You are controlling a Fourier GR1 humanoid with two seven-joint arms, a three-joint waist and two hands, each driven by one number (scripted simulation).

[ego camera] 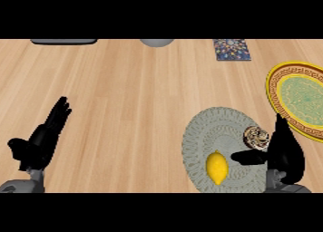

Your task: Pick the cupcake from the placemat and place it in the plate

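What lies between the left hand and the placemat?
Only bare wooden counter, in the head view, separates the left hand from the placemat.

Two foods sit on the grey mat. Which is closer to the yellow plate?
The speckled cupcake, at the right edge of the mat nearest the plate; the yellow lemon lies lower, further left.

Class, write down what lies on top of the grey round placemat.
A yellow lemon and the cupcake lie on the placemat. The right hand covers the mat's right edge beside the cupcake, so whatever is under it cannot be seen.
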